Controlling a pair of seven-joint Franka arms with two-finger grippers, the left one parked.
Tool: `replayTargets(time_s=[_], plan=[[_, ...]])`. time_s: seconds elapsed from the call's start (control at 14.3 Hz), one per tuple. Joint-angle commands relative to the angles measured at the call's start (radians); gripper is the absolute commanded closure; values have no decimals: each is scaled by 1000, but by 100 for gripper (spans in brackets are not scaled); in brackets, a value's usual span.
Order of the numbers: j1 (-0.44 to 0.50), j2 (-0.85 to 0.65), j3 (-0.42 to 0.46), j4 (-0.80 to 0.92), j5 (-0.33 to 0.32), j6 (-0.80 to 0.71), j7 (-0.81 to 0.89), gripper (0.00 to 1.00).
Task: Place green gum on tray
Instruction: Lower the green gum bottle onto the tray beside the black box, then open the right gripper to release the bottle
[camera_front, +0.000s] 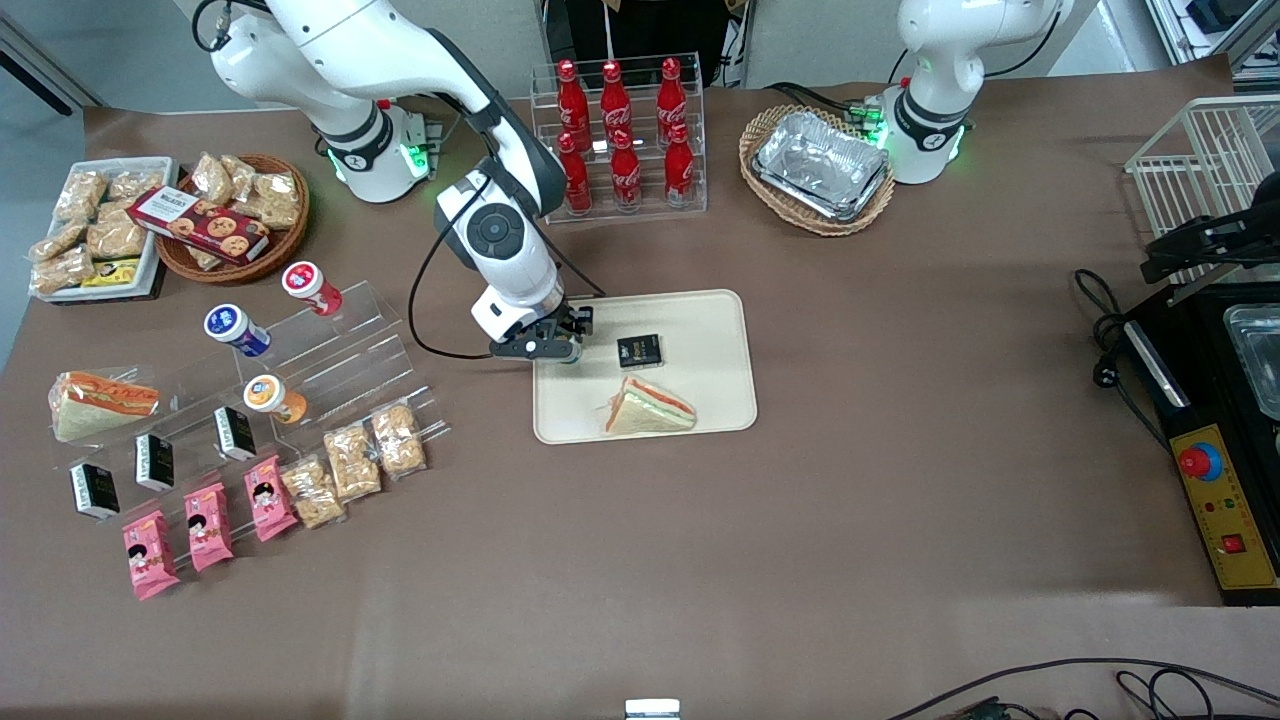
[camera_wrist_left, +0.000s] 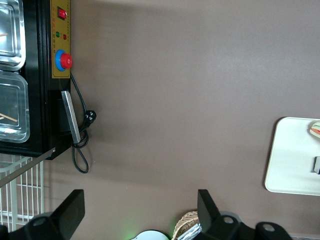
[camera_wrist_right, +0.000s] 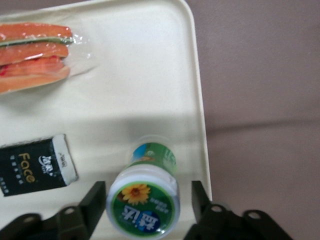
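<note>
Standing just inside the tray (camera_wrist_right: 200, 100) rim — green gum (camera_wrist_right: 145, 195) between the spread, untouching pincer (camera_wrist_right: 146, 200) fingers.

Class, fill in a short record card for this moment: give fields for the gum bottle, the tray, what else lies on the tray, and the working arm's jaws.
green gum: standing in the tray beside its rim, between the jaws
tray: cream, flat on the brown table
other items on tray: wrapped sandwich; small black packet
gripper: low over the tray's edge toward the working arm's end, jaws open with a gap on each side of the gum
</note>
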Motion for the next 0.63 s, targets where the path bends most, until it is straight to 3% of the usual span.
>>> replayTargets(time_s=[0.0,0.14,0.56], plan=[[-13,-23,-16,6,14,8,-3,0],[-64,-100,-34,5,11,-61,-47,0],[-355,-345,-40,65,11,-404,-366,0]])
